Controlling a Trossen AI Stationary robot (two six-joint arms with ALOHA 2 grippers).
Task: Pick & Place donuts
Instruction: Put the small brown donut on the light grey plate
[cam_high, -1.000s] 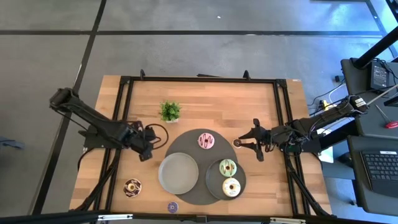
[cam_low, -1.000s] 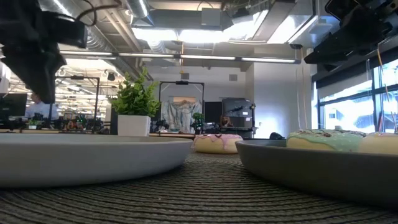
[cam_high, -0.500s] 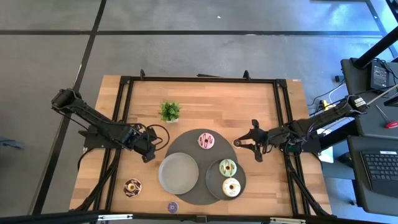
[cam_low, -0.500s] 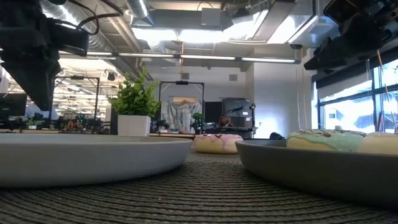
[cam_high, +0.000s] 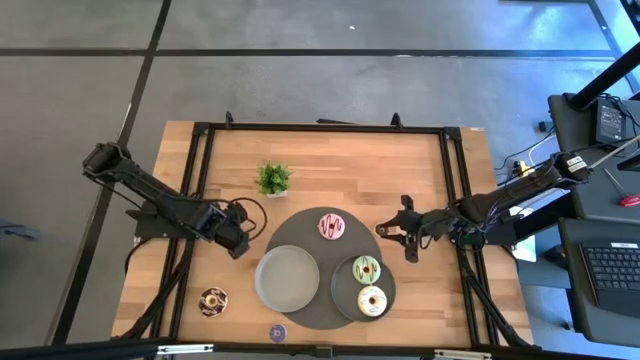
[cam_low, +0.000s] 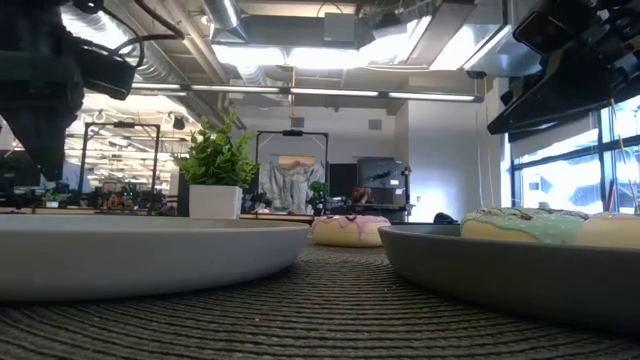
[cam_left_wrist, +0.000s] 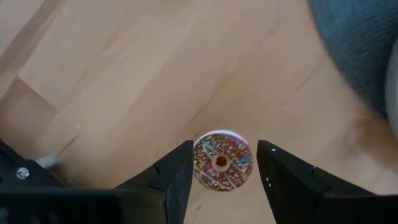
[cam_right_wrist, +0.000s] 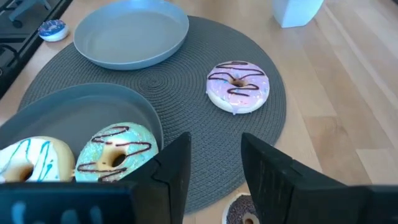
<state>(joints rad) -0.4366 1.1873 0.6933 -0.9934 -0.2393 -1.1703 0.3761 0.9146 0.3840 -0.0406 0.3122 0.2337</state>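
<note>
From the high view, the round dark mat (cam_high: 300, 262) is lying on the wooden table (cam_high: 330, 160) and serving as landmark. The pink-striped donut (cam_high: 331, 227) is sitting on the mat's far part. The green donut (cam_high: 366, 268) and the cream donut (cam_high: 371, 300) are resting in the dark plate (cam_high: 345, 300) on the mat's right side, and the light grey plate (cam_high: 286, 279) is empty beside it. The left gripper (cam_high: 238, 240) is hovering just left of the mat, the right gripper (cam_high: 405, 232) just right of it, above a tiny brown donut (cam_high: 381, 230). The chocolate-sprinkled donut (cam_high: 212, 300) and the purple donut (cam_high: 277, 332) are lying off the mat, to its left and near side.

In the low view, the potted plant (cam_low: 212, 170) is standing behind the mat.

In the left wrist view, the fingers (cam_left_wrist: 177, 177) are spread apart, framing the sprinkled donut below.

In the right wrist view, the fingers (cam_right_wrist: 261, 168) are released, holding nothing
</note>
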